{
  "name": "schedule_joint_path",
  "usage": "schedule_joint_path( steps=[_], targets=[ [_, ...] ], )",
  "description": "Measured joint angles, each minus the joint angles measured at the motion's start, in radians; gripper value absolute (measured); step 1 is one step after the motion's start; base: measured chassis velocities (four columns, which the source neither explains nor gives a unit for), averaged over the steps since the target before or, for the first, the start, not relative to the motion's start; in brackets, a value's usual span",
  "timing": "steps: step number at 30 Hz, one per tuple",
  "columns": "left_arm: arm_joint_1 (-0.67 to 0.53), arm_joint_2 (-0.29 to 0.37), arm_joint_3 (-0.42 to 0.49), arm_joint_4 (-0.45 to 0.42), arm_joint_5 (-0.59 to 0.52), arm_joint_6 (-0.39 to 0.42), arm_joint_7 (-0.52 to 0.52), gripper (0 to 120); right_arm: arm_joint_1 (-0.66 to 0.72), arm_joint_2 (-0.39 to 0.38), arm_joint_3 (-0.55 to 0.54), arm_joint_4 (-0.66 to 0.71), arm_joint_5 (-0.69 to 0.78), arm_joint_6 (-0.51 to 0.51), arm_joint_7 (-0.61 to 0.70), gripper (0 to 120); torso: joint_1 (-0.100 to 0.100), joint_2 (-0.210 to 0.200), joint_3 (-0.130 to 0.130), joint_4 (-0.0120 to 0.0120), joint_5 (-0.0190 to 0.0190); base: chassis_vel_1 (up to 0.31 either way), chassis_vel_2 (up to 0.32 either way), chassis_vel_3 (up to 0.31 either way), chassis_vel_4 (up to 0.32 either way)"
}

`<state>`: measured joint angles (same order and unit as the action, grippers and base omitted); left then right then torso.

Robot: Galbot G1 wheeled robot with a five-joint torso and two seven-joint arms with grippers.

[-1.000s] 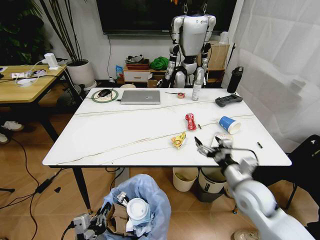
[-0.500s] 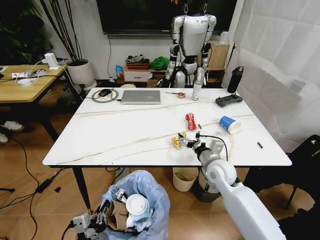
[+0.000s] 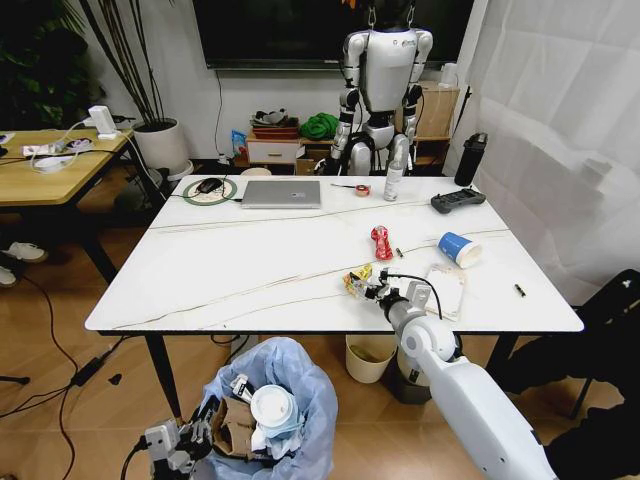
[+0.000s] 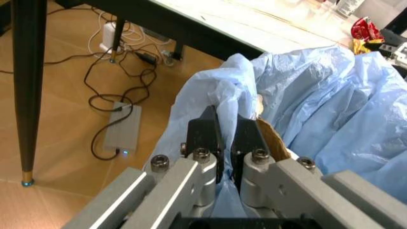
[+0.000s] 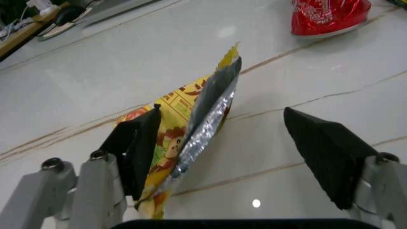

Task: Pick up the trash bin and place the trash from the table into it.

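- yellow foil, printed outside and silver inside: the yellow wrapper (image 5: 184,129) looks feather-light, crinkly and slick, so i judge it would skid or fold instead of resisting a push; the upright torn edge that stands off the counter (image 3: 250,270) seems the best place to pinch.
- it lies near the front edge of the white marble-look counter, toward the robot's right, in front of the red can (image 3: 381,242).
- the right end effector (image 5: 248,152) is down at counter level with its fingers spread wide; one finger (image 5: 137,145) touches or nearly touches the wrapper's printed face, and the other stands well apart across bare marble, so the wrapper sits inside the gap but off to one side, not yet clamped.
- farther right on the counter lie a flat white packet (image 3: 446,287) and a blue-and-white paper cup (image 3: 459,249).
- the trash bin (image 3: 290,400), lined with a light-blue bag, hangs below the counter's front edge and already holds cardboard and a cup lid.
- the left end effector (image 4: 222,143) is clamped on the bag-covered rim, the thin soft plastic bunched between its black fingers.
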<state>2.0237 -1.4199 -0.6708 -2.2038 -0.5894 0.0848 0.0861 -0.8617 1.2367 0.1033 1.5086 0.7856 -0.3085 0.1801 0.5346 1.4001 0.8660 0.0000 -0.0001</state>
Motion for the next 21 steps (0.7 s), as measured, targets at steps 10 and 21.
schedule_joint_path(
  steps=[10, 21],
  targets=[
    [-0.011, 0.023, -0.010, 0.006, -0.027, 0.004, -0.005, 0, 0.002, 0.017, -0.016, -0.018, -0.024, 0.010, -0.012, 32, 0.000, 0.000, 0.000, 0.0001, 0.0001, 0.000, 0.000, 0.000, 0.000],
    [-0.025, 0.035, -0.008, 0.007, -0.042, 0.012, -0.013, 0, -0.009, -0.017, -0.053, 0.009, 0.031, 0.068, -0.053, 0, 0.000, 0.000, 0.000, 0.0001, 0.0001, 0.000, 0.000, 0.000, 0.000]
  ],
)
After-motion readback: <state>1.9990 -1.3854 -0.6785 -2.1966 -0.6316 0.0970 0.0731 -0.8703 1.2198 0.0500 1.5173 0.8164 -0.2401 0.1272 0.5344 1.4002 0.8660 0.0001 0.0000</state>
